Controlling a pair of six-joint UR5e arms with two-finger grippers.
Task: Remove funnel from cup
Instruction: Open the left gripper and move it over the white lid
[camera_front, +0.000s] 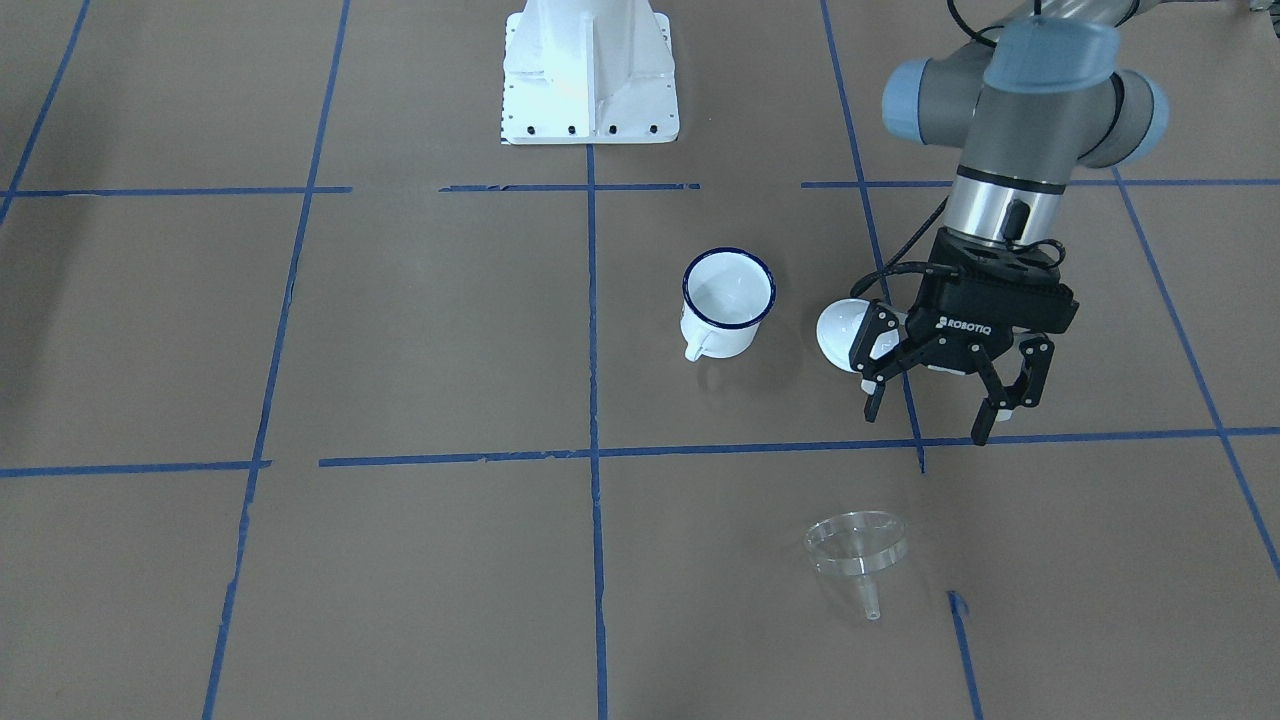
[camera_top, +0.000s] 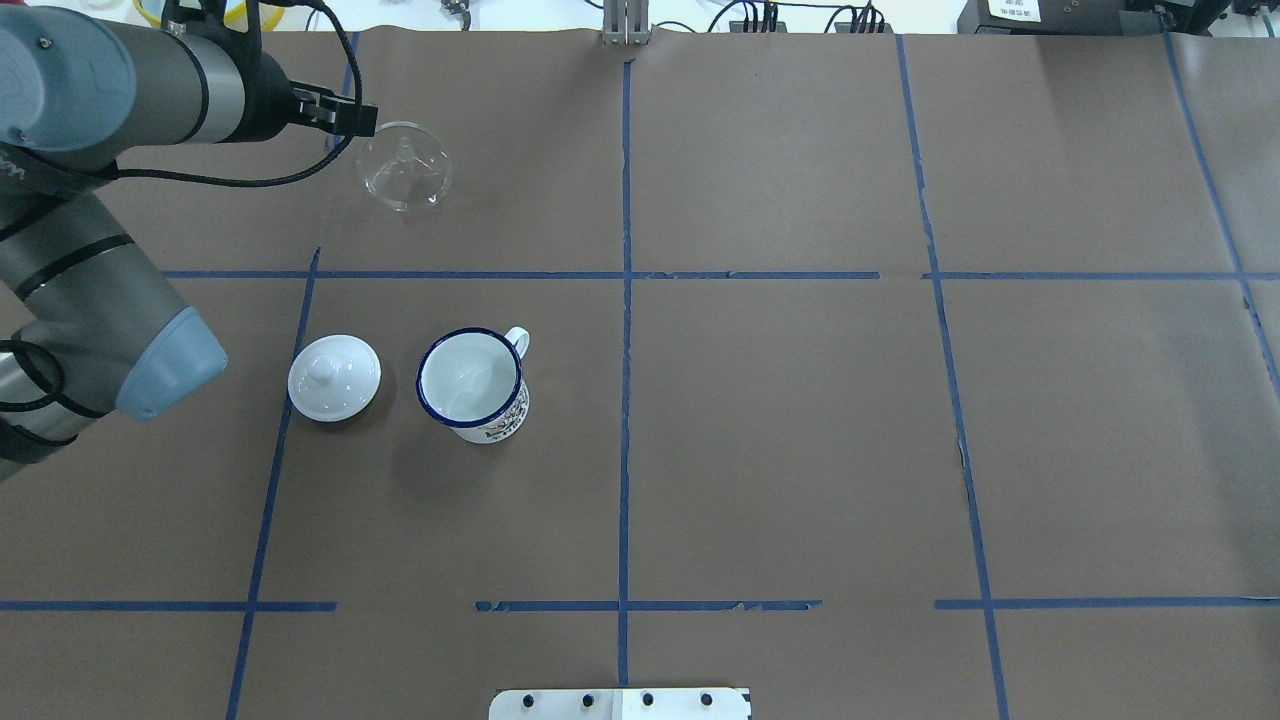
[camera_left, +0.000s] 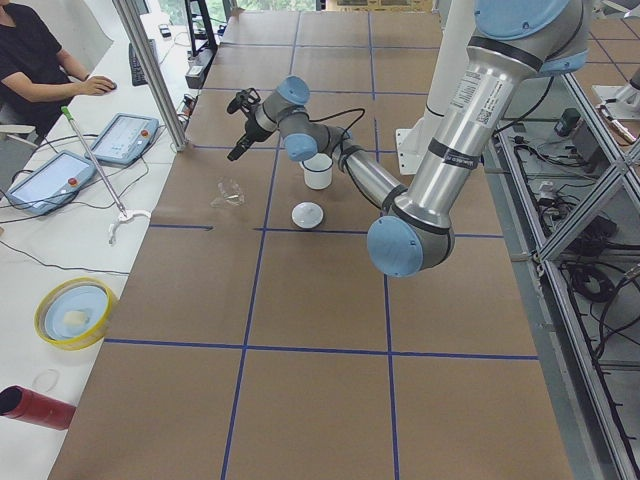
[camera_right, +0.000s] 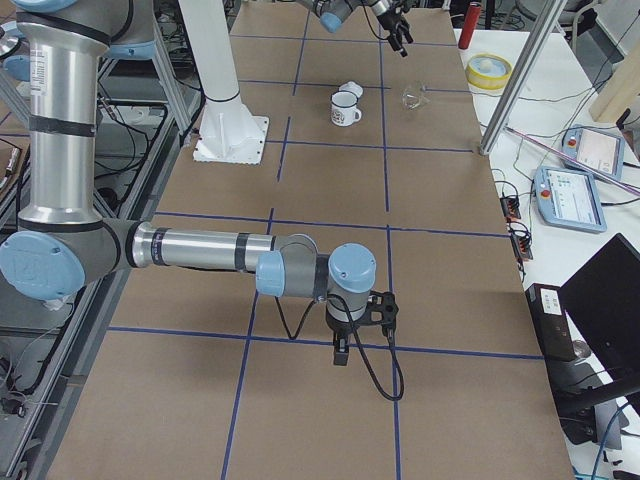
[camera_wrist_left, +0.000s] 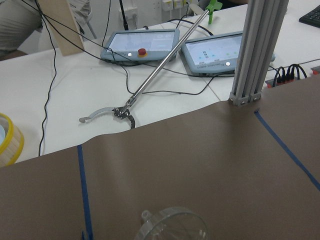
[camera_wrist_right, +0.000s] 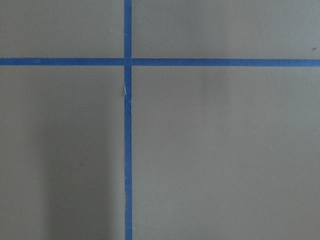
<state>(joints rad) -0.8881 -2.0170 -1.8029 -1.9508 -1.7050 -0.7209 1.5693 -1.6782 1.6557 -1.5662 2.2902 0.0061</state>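
The clear funnel (camera_front: 856, 549) lies tipped on the brown table, spout toward the operators' side, apart from the cup; it also shows in the overhead view (camera_top: 403, 178) and at the bottom edge of the left wrist view (camera_wrist_left: 172, 227). The white cup (camera_front: 728, 300) with a dark blue rim stands upright and empty (camera_top: 472, 385). My left gripper (camera_front: 928, 420) (camera_top: 338, 112) is open and empty, held above the table between the cup's side and the funnel. My right gripper (camera_right: 343, 345) shows only in the exterior right view, low over the table far from both; it is open.
A white domed lid (camera_front: 843, 335) with a knob (camera_top: 334, 377) sits beside the cup, partly behind my left gripper. The robot's white base (camera_front: 590, 70) stands behind the cup. An aluminium post (camera_wrist_left: 255, 50), tablets and cables lie beyond the table's far edge.
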